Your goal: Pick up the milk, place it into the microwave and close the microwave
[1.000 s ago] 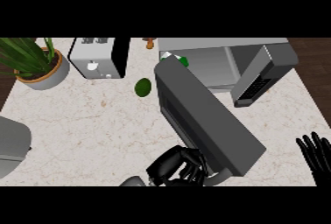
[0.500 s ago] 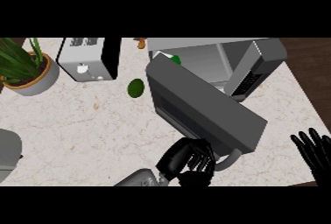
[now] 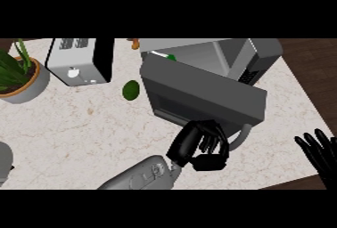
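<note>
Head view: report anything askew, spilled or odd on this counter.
Nothing spilled or damaged. Only the microwave door stands ajar, angled out over the counter, with the left hand at its lower edge. A green fruit lies loose beside it.

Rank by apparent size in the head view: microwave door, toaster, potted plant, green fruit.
1. microwave door
2-3. toaster and potted plant: these look alike, and the plant is cut off by the left edge, so unranked
4. green fruit
</note>
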Robot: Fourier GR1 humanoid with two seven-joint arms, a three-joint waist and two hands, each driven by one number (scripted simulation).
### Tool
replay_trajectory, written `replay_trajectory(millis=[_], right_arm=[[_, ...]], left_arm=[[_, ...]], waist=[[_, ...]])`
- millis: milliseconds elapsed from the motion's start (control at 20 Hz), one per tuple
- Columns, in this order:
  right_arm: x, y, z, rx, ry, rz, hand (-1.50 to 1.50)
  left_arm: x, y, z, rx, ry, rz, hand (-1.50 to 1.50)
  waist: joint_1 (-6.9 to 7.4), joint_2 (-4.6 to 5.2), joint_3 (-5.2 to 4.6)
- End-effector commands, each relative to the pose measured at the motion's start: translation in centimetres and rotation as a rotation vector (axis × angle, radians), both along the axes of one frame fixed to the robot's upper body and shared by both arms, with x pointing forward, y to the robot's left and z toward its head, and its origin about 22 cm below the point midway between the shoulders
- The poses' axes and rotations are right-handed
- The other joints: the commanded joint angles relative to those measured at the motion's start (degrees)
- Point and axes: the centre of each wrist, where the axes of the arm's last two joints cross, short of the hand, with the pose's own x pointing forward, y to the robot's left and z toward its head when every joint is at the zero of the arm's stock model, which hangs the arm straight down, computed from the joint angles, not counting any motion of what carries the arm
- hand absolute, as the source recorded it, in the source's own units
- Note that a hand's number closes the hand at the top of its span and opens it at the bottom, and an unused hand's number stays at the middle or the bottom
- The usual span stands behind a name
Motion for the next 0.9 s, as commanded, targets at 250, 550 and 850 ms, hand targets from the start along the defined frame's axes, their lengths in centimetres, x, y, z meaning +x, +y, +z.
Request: replay_trajectory(millis=[250,550,850], right_arm=[[0.1,0.3,2.0,-0.005,0.001,0.013,-1.50],[0.4,0.3,3.2,-0.009,-0.012,0.028,-1.50],[0.6,-0.1,4.3,-0.007,-0.022,0.022,-1.50]], left_arm=[[4.5,-0.8,3.0,-0.042,-0.072,0.145,1.50],[6.5,-0.3,3.5,-0.073,-0.029,0.184,1.50],[8.7,-0.2,5.2,-0.124,-0.014,0.238,1.50]], waist=[[-1.43,0.83,0.07],[-2.59,1.73,0.06],[-3.66,2.13,0.11]])
